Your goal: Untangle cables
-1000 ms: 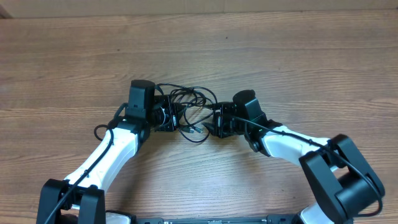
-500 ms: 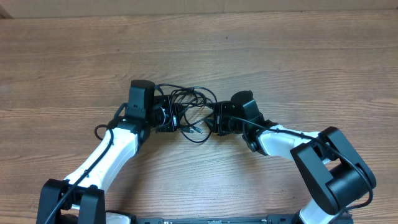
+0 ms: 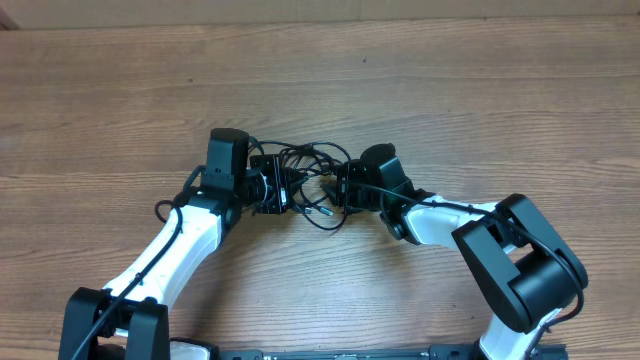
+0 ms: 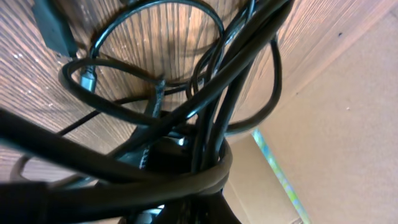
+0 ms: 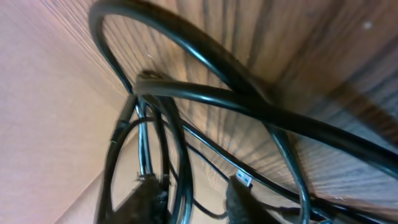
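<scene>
The cables [image 3: 308, 168] lie as one tangled bunch of thin black loops on the wooden table [image 3: 420, 90], between my two grippers. My left gripper [image 3: 283, 189] presses into the bunch's left side, shut on the cables; in the left wrist view the strands [image 4: 186, 112] crowd right against the camera and hide the fingers. My right gripper [image 3: 334, 190] reaches into the bunch's right side. In the right wrist view its fingertips [image 5: 146, 200] stand apart, with a few strands [image 5: 180, 180] running through the gap of the right gripper [image 5: 193, 200]. A silver plug tip [image 5: 244, 180] rests by the right finger.
One loop of cable [image 3: 322, 218] hangs out toward the table's near side. A black plug body [image 4: 55, 28] lies on the wood in the left wrist view. The arms' own thicker cables [image 3: 165, 212] run along the white links. Bare wood surrounds the bunch.
My right gripper has moved left into the cable bunch and its jaws have narrowed. The bunch has hardly moved, and the left gripper has stayed put.
</scene>
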`<action>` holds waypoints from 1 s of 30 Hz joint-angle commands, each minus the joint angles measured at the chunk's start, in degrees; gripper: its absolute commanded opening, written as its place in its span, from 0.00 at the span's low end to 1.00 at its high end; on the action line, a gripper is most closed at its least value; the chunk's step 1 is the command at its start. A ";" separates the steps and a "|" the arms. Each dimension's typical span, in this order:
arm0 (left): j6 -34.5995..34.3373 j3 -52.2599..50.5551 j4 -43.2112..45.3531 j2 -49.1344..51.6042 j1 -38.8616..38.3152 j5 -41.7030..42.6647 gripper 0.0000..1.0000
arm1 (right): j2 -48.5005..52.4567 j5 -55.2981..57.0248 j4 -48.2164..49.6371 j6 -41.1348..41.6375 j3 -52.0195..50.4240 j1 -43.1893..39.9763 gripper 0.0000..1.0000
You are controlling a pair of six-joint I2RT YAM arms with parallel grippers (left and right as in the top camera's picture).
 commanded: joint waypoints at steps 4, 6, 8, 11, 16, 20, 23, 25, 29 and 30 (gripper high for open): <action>-0.76 0.33 -0.07 -0.87 0.02 3.26 0.04 | 1.16 1.16 0.28 7.93 1.20 0.26 0.11; -0.74 0.33 -0.09 -0.87 0.02 3.61 0.04 | 1.16 1.16 0.28 7.93 1.20 0.26 0.04; -0.76 0.33 -0.11 -0.87 0.02 3.58 0.04 | 1.16 1.11 0.17 7.93 1.20 0.26 0.04; -0.79 0.33 -0.02 -0.87 0.04 3.50 0.04 | 1.16 1.11 -0.96 7.30 1.20 0.26 0.04; -0.72 0.33 2.19 -0.87 1.14 1.57 0.04 | 1.11 0.48 -3.76 -6.32 1.20 -0.48 0.04; 1.70 0.33 7.30 -0.87 3.48 -0.37 0.04 | -0.72 -1.05 -9.49 -16.68 1.20 -2.14 0.04; 2.64 0.33 8.59 -0.87 5.73 -1.77 0.04 | -3.61 -0.31 -18.93 -23.04 1.20 -3.82 0.04; 3.63 0.33 8.57 -0.87 7.13 -2.86 0.04 | -6.10 0.90 -25.55 -27.36 1.20 -5.22 0.04; 7.30 0.33 8.28 -0.87 8.83 -5.38 0.04 | -13.11 3.91 -36.41 -36.26 1.20 -8.15 0.04; 7.74 0.33 8.11 -0.87 8.96 -5.42 0.04 | -15.26 4.42 -38.49 -38.58 1.20 -8.83 0.04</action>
